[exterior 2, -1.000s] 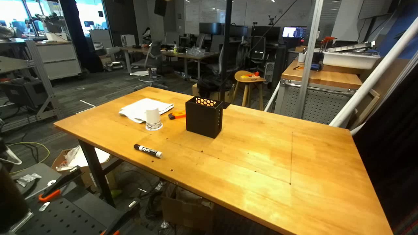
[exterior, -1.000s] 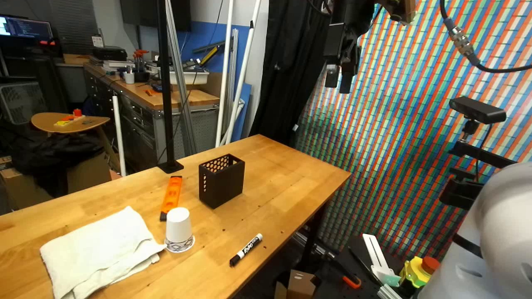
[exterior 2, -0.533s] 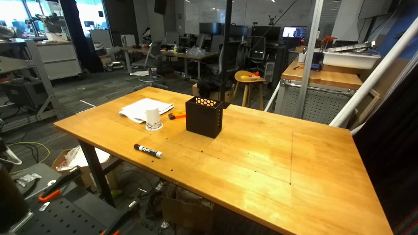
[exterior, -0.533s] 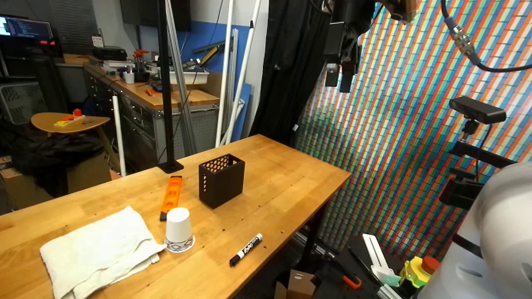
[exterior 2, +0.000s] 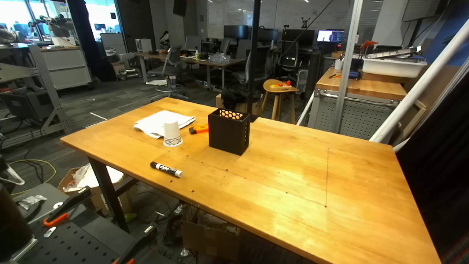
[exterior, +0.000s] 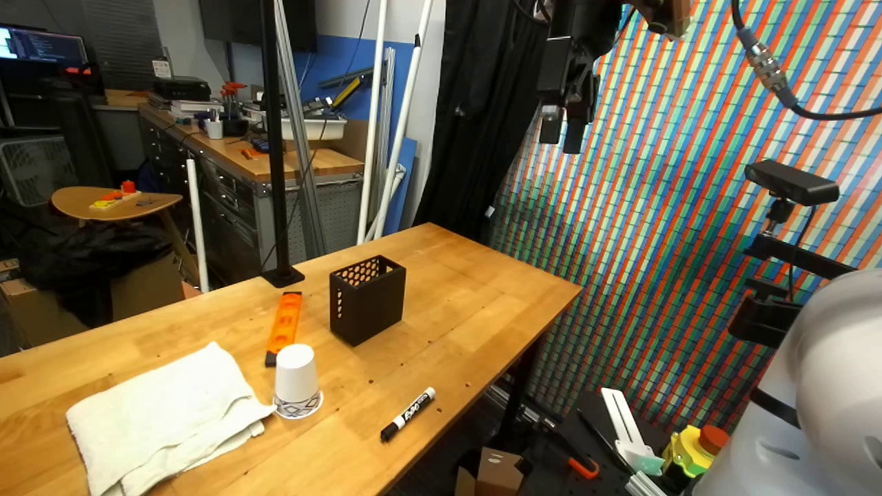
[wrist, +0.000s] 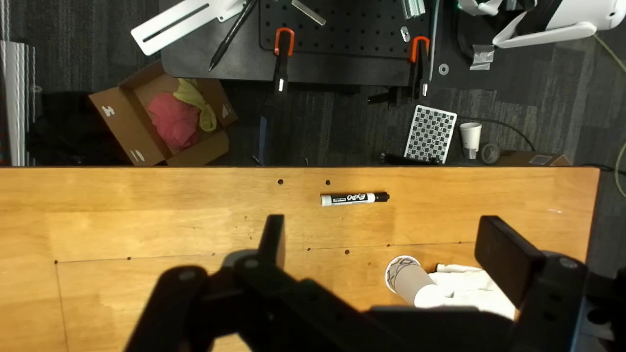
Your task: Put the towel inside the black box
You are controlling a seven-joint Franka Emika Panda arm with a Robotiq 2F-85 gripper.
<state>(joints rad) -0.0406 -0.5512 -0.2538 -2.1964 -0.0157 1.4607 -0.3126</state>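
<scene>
Gripper (wrist: 384,237) spread wide, holding nothing. Folded white towel (exterior: 162,413) on wooden tabletop (exterior: 468,296), edge right by upturned paper cup (exterior: 296,379): a careless reach could topple the cup. Black honeycomb box (exterior: 377,303) looks narrow; bunched towel may catch, and pushing might tip it

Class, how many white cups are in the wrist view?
2: one upside-down cup on the table beside the towel, a second cup on the floor. The tool may hide others.
</scene>
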